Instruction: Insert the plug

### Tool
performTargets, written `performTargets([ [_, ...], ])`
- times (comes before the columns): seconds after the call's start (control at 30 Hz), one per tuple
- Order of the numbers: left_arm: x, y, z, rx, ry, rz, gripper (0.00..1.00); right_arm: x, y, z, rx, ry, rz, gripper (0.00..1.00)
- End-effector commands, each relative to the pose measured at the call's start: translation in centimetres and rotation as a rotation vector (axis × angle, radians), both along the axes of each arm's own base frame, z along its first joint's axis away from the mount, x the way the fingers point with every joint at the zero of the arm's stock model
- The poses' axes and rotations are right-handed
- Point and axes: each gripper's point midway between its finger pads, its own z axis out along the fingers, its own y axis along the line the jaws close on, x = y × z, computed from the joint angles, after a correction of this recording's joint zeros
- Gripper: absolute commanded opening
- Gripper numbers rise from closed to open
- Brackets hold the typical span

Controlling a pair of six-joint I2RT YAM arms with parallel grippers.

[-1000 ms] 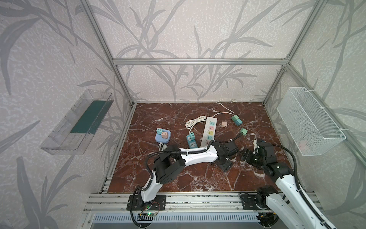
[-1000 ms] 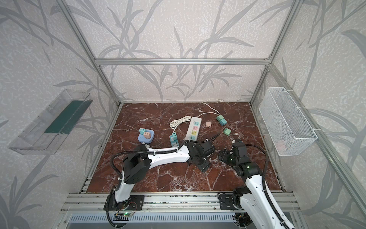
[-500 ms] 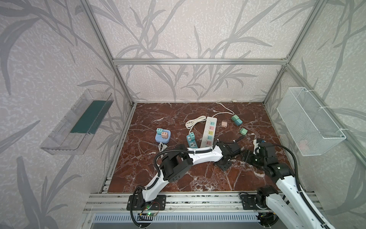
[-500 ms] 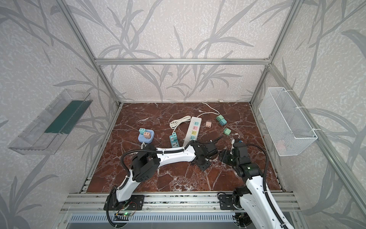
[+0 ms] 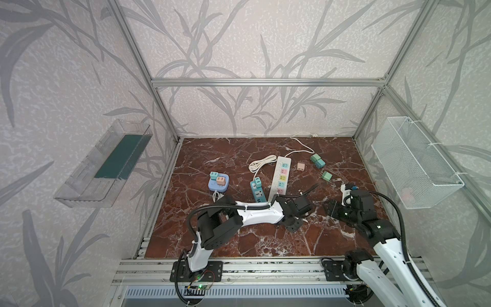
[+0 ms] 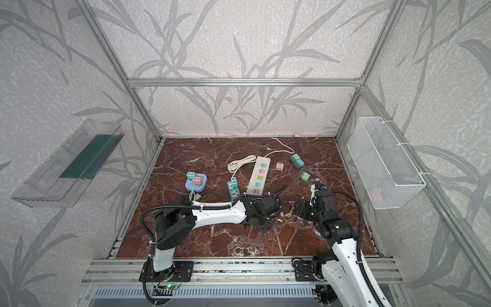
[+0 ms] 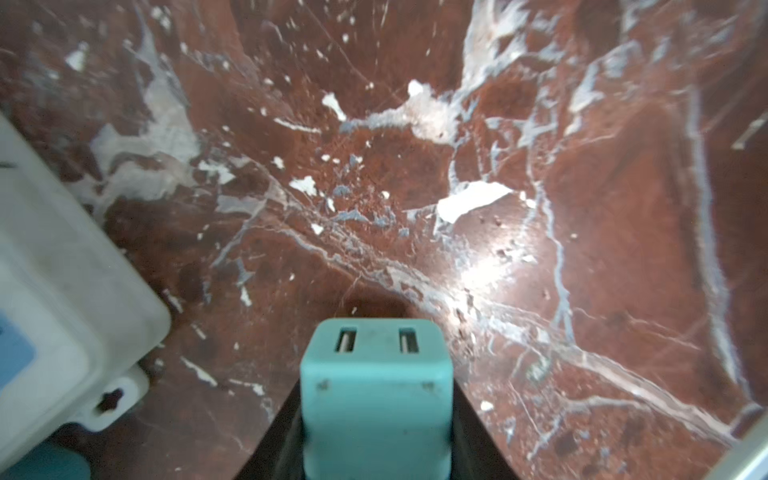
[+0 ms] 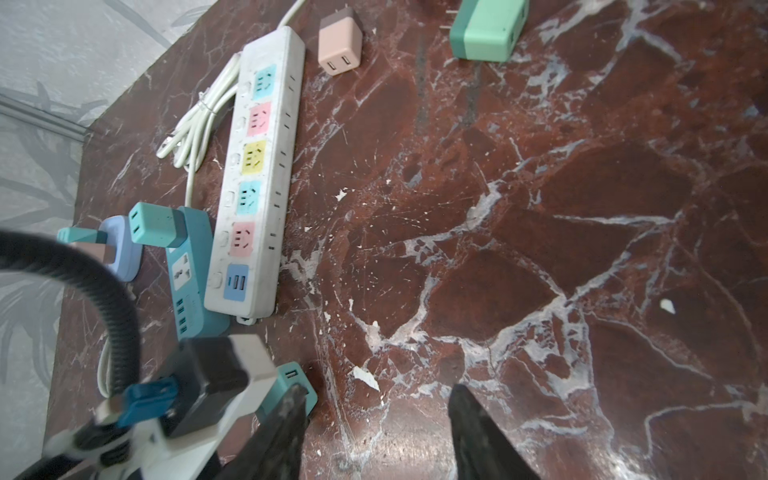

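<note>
Teal plug (image 7: 376,399): being pinched between the jaws of the left gripper (image 7: 376,449), jutting out past its tips. Right gripper (image 8: 374,419): hovering just beside it, jaws standing apart, holding nothing.

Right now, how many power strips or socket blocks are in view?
3. The white power strip lies in the middle; the teal strip is left of it in both top views; the round blue socket block sits farther left. None seems hidden.
</note>
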Motion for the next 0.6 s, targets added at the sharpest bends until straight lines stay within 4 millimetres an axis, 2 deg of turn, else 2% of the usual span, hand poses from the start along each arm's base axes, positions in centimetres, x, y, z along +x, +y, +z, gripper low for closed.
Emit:
performTargets([
  [0.0, 1.8, -2.6, 6.5, -0.345, -0.200, 0.008, 0.25, -0.1, 1.5, 2.0, 0.055, -0.026, 0.077, 0.51],
  [0.17, 1.5, -0.6, 10.5, -0.646, -0.413, 0.004, 0.25, -0.3, 3.8, 3.4, 0.101, -0.039, 0.182, 0.47],
  [0.27, 1.1, 0.6, 11.0, -0.723, -0.498, -0.017, 0.24, -0.5, 5.4, 4.0, 0.067, -0.052, 0.257, 0.46],
  [0.43, 0.1, 1.9, 10.7, -0.798, -0.586, -0.073, 0.22, -1.1, 9.7, 4.9, 0.045, -0.039, 0.438, 0.46],
  [0.57, -0.5, 2.8, 10.6, -0.858, -0.622, -0.079, 0.21, -1.6, 12.4, 4.4, -0.005, -0.011, 0.539, 0.50],
])
